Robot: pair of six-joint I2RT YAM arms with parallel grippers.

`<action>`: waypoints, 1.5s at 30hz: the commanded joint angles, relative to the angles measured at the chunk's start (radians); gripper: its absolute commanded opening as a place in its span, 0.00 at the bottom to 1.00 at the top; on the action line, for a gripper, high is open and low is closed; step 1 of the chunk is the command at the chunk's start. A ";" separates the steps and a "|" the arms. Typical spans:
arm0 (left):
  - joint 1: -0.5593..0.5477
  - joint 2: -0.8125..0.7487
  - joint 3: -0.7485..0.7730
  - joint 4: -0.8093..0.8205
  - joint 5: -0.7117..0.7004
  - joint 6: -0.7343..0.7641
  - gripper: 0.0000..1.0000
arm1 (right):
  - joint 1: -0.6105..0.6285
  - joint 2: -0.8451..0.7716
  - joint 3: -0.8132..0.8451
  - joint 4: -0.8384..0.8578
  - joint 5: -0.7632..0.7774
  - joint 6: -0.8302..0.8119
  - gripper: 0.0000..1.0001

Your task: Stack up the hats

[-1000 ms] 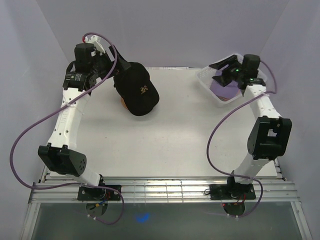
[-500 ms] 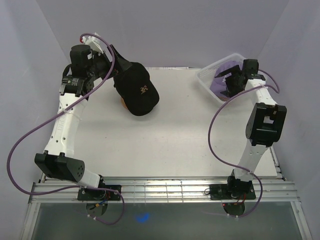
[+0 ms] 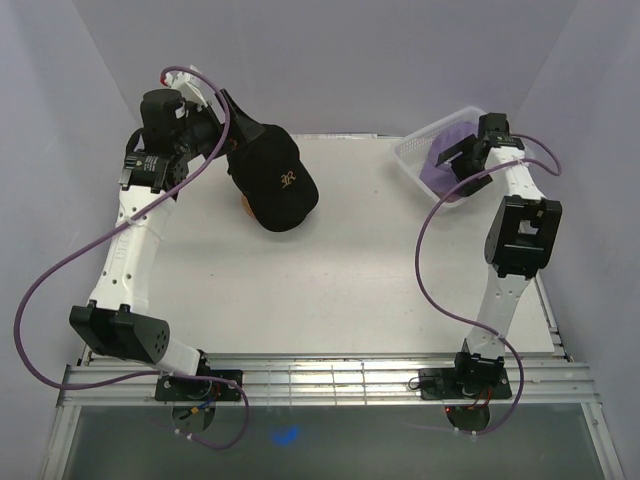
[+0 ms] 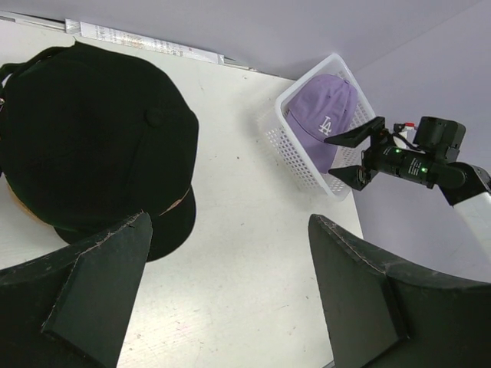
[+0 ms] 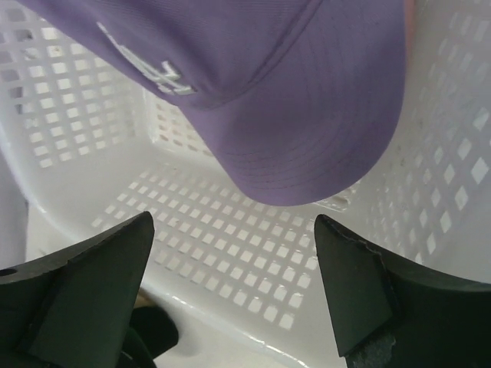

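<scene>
A black cap [image 3: 275, 180] with a gold logo sits on top of the stack at the back left; it also shows in the left wrist view [image 4: 92, 138]. My left gripper [image 3: 238, 125] is open and empty, raised just behind and left of it [image 4: 229, 222]. A lavender cap [image 3: 447, 158] with a white logo lies in the white mesh basket [image 3: 408, 153], as the left wrist view [image 4: 326, 115] also shows. My right gripper [image 3: 464, 162] is open inside the basket, its fingers either side of the cap's brim [image 5: 268, 92], a little short of it [image 5: 234, 222]. Other hats are hidden.
A bit of the wooden stand [image 3: 245, 207] shows under the black cap's brim [image 4: 19, 203]. The basket's mesh wall [image 5: 230, 284] is close below my right fingers. The basket [image 4: 288, 146] stands at the table's back right corner, by the purple walls.
My right gripper has moved down into the basket, towards the lavender cap's brim. My left arm shifted slightly a second ago and has stayed still since.
</scene>
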 commanded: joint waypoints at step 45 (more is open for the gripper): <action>-0.025 0.015 -0.005 -0.007 -0.043 0.028 0.93 | -0.057 -0.199 -0.368 0.409 0.108 -0.003 0.21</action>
